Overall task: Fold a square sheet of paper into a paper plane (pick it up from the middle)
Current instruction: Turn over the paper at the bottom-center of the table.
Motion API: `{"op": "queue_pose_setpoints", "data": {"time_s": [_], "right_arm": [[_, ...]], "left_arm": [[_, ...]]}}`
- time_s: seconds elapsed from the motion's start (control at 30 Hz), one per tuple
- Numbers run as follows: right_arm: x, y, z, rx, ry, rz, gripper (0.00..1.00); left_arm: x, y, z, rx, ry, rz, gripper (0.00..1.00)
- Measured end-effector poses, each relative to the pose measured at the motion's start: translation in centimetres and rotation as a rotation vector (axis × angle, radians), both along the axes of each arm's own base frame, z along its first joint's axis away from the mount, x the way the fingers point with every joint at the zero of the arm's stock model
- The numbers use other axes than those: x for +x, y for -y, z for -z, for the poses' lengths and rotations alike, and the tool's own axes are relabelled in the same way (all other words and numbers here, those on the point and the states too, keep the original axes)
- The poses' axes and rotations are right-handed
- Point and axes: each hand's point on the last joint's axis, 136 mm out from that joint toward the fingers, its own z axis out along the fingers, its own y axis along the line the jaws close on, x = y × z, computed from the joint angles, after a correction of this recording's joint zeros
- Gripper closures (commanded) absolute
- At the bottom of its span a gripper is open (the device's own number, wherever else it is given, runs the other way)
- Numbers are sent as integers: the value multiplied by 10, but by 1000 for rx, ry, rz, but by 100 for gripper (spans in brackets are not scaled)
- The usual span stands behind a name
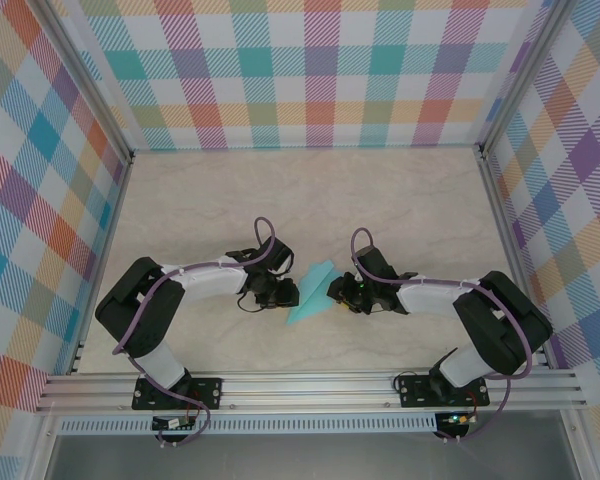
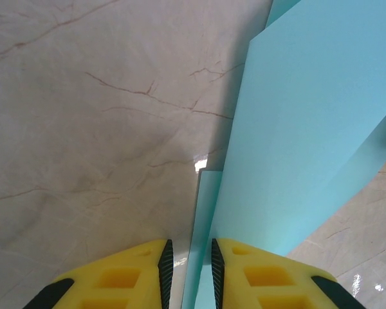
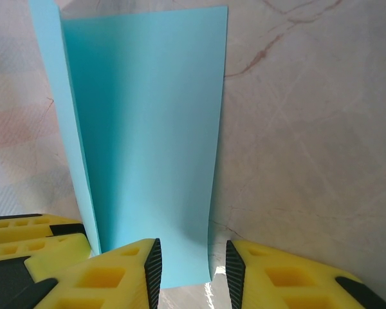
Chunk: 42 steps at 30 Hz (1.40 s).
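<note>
The square sheet of paper (image 1: 311, 291) is turquoise and folded into a standing V between my two grippers, near the table's middle front. My left gripper (image 1: 283, 293) has its jaws a narrow gap apart. In the left wrist view the paper (image 2: 296, 116) runs down between the pads and lies against the right pad, and a sliver of table shows beside the left pad (image 2: 166, 264). My right gripper (image 1: 338, 289) is partly open. In the right wrist view the paper (image 3: 148, 129) hangs in front of the jaws, its lower edge reaching into the gap between them.
The marble-patterned table (image 1: 310, 190) stretches away behind the paper. Checkered walls (image 1: 320, 70) close it in at the back and sides. An aluminium rail (image 1: 310, 385) runs along the near edge by the arm bases.
</note>
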Motion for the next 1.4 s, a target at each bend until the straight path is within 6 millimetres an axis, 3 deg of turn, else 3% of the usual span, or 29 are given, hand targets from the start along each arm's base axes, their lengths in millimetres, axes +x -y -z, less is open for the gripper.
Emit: {"op": "queue_pose_setpoints", "data": {"time_s": [0.77,1.07,1.4], "right_arm": [[9,-1,-15,1,71,25,62],[11,-1,-2,-22,35,39,61],[12,-3,0,-11,16,43,62]], "left_arm": [[0,-1,1,0,-7,-2,77],[0,-1,1,0,-7,-2,77],[0,-1,1,0,-7,-2,77]]}}
